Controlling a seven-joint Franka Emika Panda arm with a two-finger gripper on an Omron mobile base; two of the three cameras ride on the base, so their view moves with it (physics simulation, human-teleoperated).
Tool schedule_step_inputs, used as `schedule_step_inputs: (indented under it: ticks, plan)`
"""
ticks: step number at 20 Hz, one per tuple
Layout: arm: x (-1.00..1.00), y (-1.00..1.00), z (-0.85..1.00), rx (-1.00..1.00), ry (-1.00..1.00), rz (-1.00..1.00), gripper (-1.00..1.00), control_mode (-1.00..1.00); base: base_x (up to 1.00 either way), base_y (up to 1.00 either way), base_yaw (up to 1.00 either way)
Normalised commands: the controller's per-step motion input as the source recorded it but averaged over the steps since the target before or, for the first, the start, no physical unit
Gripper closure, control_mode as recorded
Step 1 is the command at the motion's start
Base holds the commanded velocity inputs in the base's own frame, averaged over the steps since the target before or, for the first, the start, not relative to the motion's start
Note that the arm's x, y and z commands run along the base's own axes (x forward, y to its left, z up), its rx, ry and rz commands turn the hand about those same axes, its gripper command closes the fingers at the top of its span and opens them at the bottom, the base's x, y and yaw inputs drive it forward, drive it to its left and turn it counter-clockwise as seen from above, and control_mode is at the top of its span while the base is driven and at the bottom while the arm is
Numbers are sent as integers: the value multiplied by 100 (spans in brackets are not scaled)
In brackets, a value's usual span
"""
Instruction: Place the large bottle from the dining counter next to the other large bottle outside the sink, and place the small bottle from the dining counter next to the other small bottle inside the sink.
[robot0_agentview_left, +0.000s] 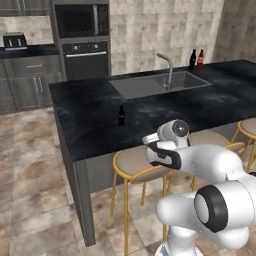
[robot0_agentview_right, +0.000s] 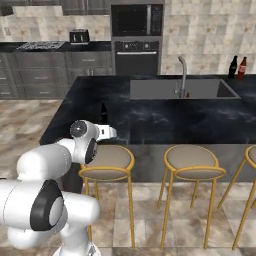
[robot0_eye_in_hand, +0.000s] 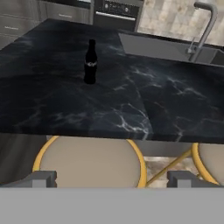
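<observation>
Task progress: the 1st half is judged complete, since the large bottle (robot0_agentview_left: 192, 59) stands just beside the other large bottle (robot0_agentview_left: 200, 59) at the far corner of the dining counter (robot0_agentview_left: 100, 125), outside the sink (robot0_agentview_left: 145, 86).
Remaining work: the small bottle (robot0_eye_in_hand: 90, 61) is not yet picked up; transfer into the sink is outstanding.
Small bottle position: upright on the dining counter, on the marbled top in front of the sink's left end, apart from the basin and nearer the stool-side edge than the far edge.
Gripper: the gripper (robot0_eye_in_hand: 111, 179) is spread wide and holds nothing; its 2 fingertips (robot0_eye_in_hand: 43, 178) are seen over a stool seat, short of the counter edge, with the small bottle ahead and slightly left in the hand view.
Arm posture: folded low in front of the counter, the hand held near counter height.
Second small bottle: a small reddish item (robot0_agentview_right: 187, 95) is seen at the base of the faucet (robot0_agentview_right: 182, 75); it is too small to be identified.
Obstructions: the stools (robot0_agentview_right: 106, 162) stand between the base and the counter; a reach over the near seat is judged necessary. The faucet rises at the sink's near rim and is judged a point to be cleared during placement.
Surroundings: a wall oven (robot0_agentview_right: 137, 50), a toaster (robot0_agentview_left: 14, 40) and a hob (robot0_agentview_right: 40, 45) are set on the far wall, well apart from the work area.
</observation>
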Motion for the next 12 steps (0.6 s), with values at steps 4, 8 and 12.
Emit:
schedule_step_inputs:
  ticks: [4, 8, 12]
  plan:
    - [0, 0, 0, 0, 0, 0, -100, 100, 14, 0, 17]
    - [0, 0, 0, 0, 0, 0, -100, 100, 7, 0, 10]
    - [0, 0, 0, 0, 0, 0, -100, 100, 16, 0, 8]
